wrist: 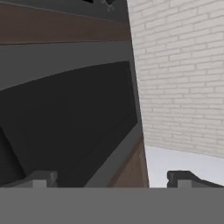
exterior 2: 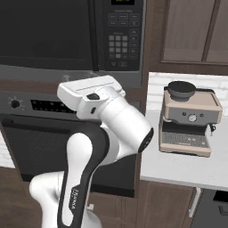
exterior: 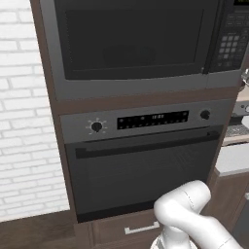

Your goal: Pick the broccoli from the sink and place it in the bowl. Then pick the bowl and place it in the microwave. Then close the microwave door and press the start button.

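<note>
White brick wall [exterior: 22,121] filled the left of the left base view, beside a wooden column holding the microwave [exterior: 141,44] above the oven [exterior: 141,165]; the microwave door [exterior: 131,41] sat flush and closed.

From the right base view, the arm's bulky head stood below the microwave's keypad [exterior 2: 119,38], with a coffee machine [exterior 2: 189,118] on the pale counter [exterior 2: 178,171] well off to its side.

Along the hand view, the claw [wrist: 111,179] was spread wide, dark microwave glass beyond one tip, brick and pale ceiling beyond the other.
</note>
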Motion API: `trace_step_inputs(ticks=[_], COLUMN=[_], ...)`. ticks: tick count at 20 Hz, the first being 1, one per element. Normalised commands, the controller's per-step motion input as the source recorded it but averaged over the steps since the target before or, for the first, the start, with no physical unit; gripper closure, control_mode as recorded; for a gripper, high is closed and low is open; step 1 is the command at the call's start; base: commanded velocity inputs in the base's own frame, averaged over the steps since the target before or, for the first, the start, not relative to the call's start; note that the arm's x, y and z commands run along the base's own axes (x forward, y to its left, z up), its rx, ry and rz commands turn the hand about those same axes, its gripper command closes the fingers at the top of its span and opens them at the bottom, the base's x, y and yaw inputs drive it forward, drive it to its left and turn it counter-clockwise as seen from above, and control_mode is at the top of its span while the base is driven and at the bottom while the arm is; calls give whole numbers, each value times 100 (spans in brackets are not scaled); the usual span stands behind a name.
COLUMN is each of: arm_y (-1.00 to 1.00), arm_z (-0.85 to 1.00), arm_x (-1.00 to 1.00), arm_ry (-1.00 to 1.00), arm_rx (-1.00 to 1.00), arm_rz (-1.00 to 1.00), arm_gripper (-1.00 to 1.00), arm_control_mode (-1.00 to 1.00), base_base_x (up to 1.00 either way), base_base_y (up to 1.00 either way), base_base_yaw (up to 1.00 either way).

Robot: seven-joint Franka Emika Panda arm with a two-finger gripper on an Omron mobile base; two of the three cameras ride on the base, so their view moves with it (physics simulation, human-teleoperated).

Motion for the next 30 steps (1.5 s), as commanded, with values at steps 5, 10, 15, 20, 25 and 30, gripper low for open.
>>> trace_step_inputs(ticks=[5,10,15,20,25,30], arm_y=[-9,-47,-21,2,10,1], arm_z=[0,0,5,-1,-8,-11], arm_x=[44,0,-35,-13,3,0], arm_ry=[-8,-7,25,33,34,36], arm_rx=[-2,3,32,37,38,40], arm_rz=[-1,0,0,4,9,13], arm_gripper=[-100,-100,-100,-100,-100,-100], arm_control_mode=[-100,-100,-100,-100,-100,-100], base_base_x=[0,0,0,0,0,0], base_base_y=[0,0,0,0,0,0], base_base_yaw=[0,0,0,0,0,0])
